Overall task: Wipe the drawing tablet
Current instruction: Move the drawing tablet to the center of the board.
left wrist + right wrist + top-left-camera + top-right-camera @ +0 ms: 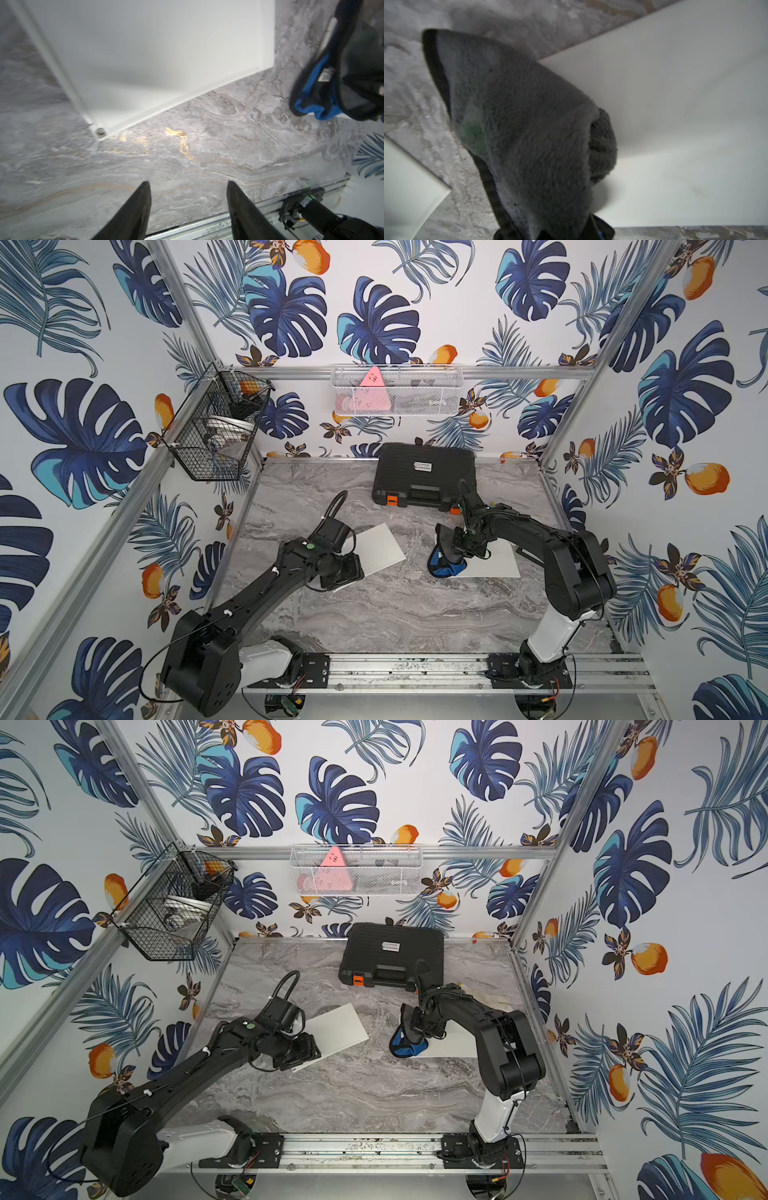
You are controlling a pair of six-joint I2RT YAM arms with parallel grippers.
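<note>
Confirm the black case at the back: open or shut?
Shut. The black case lies flat with its lid down on the base; an orange latch sits on its front edge in both top views.

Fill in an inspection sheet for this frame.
Surface: grey-veined marble table.
Job's things: tablet lies flat at right; cloth is bunched on its left edge.
Clutter: white board at left; black case at back.
Grippers: left gripper open over bare table by the board's corner; right gripper shut on the cloth.
Cables: hose arches over the left wrist.
Surroundings: black basket and white basket on leaf-print walls.
</note>
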